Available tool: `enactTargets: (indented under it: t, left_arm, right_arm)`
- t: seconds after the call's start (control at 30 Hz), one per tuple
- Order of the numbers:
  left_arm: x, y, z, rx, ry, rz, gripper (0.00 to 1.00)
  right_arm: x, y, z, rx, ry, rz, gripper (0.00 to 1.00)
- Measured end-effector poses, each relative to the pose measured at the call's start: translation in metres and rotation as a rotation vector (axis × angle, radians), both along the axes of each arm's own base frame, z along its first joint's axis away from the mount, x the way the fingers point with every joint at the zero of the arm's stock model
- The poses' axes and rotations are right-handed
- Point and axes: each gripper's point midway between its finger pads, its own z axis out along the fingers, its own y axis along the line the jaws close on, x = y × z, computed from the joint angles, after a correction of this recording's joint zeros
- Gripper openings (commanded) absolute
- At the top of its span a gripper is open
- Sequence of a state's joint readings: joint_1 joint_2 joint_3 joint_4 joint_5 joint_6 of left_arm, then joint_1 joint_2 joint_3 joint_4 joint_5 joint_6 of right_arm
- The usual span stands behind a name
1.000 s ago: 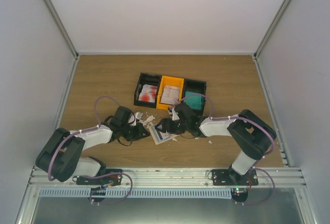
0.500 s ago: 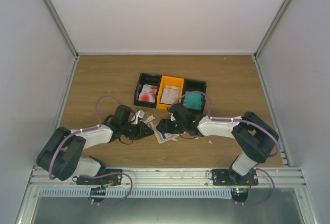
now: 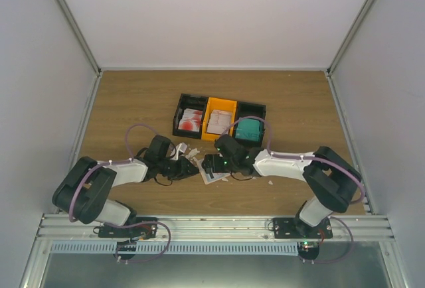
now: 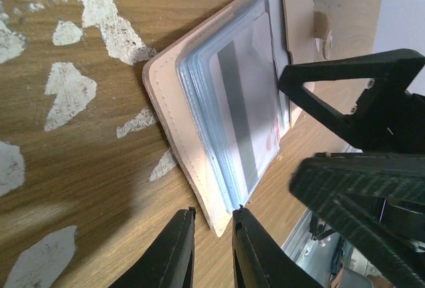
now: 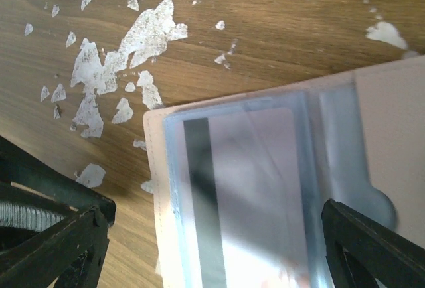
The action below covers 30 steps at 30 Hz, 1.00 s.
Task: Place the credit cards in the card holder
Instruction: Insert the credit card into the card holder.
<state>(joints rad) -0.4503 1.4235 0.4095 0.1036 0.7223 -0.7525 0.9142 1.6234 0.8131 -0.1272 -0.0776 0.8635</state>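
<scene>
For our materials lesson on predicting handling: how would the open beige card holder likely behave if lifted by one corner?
The card holder would probably flop: it looks like thin, stitched, soft material lying flat. Its clear sleeves fan loosely, so they may splay. The glossy striped card inside might slide out.

I read the table [image 4: 86, 188] as matt wood-grain w/ flaky white patches; scraps or chipped finish, can't tell. Card holder [image 4: 167, 125]: beige leather-look, matt, stitched at the edge. Its sleeves [image 4: 199, 79] are clear glossy plastic w/ glare; the card [image 5: 252, 175] inside is smooth, pale, dark stripe. Left gripper [image 4: 211, 218] is hard black plastic; right gripper [image 5: 212, 245] has ribbed fingers [image 4: 358, 192]. Far bins [image 3: 223, 100]: moulded plastic, black & orange. Near rail [image 3: 212, 225]: bare metal.
</scene>
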Motion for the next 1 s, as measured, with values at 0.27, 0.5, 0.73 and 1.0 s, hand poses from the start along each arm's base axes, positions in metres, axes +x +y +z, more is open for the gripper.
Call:
enactTargets:
  t: [0.27,0.5,0.73,1.0]
  left_arm:
    - [0.001,-0.001,0.0,-0.007,-0.003,-0.004,0.23]
    - [0.001,-0.001,0.0,-0.008,-0.005,-0.004,0.23]
    - [0.0,-0.001,-0.003,-0.002,0.006,-0.004,0.23]
    - [0.003,0.004,-0.013,0.039,0.014,0.018,0.2]
  right_arm:
    - [0.001,-0.016,0.01,-0.01,-0.029,-0.061,0.78]
    - [-0.002,-0.022,-0.012,-0.084,0.014,-0.049,0.58]
    - [-0.01,-0.015,-0.012,-0.066,0.035,0.019,0.47]
    - [-0.012,0.006,-0.005,-0.018,0.051,0.082,0.3]
